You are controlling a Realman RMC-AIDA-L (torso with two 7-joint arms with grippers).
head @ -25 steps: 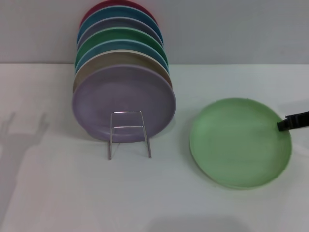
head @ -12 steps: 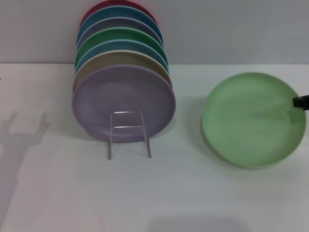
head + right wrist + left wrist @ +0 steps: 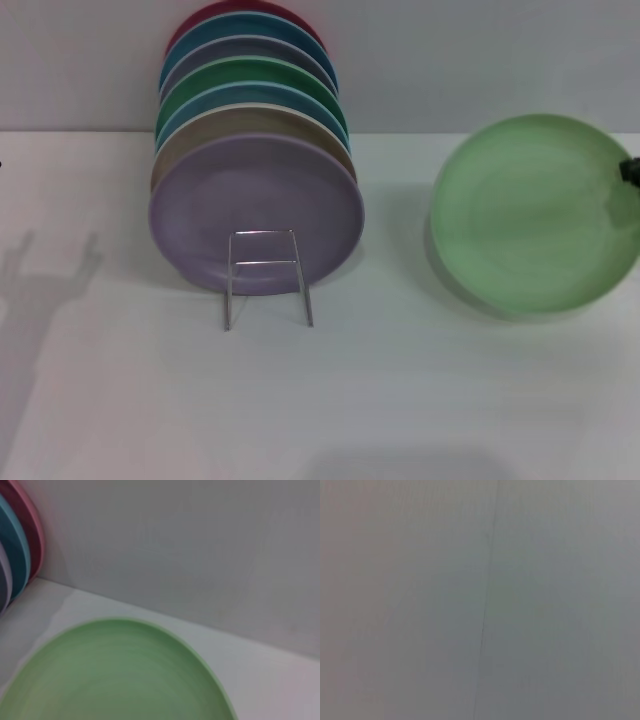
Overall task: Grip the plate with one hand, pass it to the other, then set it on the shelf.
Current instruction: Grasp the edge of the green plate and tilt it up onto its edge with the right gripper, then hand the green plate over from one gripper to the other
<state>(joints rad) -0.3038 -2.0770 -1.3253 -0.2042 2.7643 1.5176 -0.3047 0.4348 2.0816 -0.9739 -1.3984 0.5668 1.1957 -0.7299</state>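
Note:
The light pastel-green plate [image 3: 530, 212] hangs tilted above the table at the right of the head view, with its shadow on the table below it. Only a black tip of my right gripper [image 3: 630, 172] shows, at the frame's right edge; it is shut on the plate's right rim. The plate also fills the lower part of the right wrist view [image 3: 115, 675]. The silver wire shelf [image 3: 266, 276] stands left of centre, its upright front loop before a lilac plate [image 3: 256, 212]. My left gripper is out of view; the left wrist view shows only a grey surface.
Several plates stand in a row in the shelf behind the lilac one, among them a darker green plate [image 3: 262, 76] and a red one [image 3: 235, 12]. The red and blue plates [image 3: 22, 545] show in the right wrist view. A grey wall [image 3: 480, 60] backs the white table [image 3: 320, 400].
The green plate has risen off the table and moved up and to the right with my right gripper, tilting more towards the camera. The shelf and its plates have not moved.

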